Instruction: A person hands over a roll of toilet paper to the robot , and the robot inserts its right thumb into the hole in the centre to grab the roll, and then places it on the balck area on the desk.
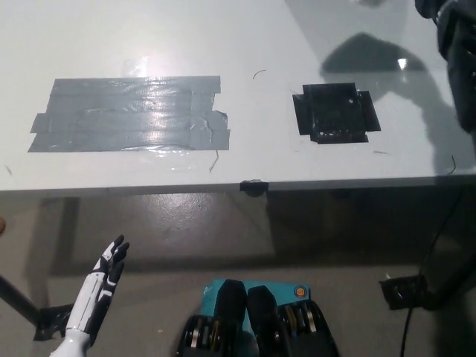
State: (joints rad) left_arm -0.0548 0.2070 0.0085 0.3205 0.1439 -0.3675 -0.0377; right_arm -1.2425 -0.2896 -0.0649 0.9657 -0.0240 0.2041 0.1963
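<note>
I am looking steeply down on a white desk (pixel 245 44) whose near edge is running across the middle of the view. On its right part the black area (pixel 335 112) is lying bare, a square patch of dark tape with ragged edges and nothing resting on it. Well apart from it, on the left part of the desk, a wide grey tape patch (pixel 130 113) is shining under the light. A small dark clip (pixel 251 185) is sitting on the desk's front edge between the two patches. Below the desk I am seeing grey floor, with a dark stand foot (pixel 405 291) at the lower right.

I am not seeing the roll of toilet paper anywhere in this view; only a soft shadow is falling on the desk just beyond the black area. Nothing is blocking the way to that patch.

The black right arm (pixel 462 52) is showing only as a sliver at the upper right edge, and its hand is out of view, so I cannot tell how its fingers are standing. The white left hand (pixel 104 275) is resting low at the lower left, over the floor, fingers straight, slightly apart, holding nothing.

No writing is legible to me.
</note>
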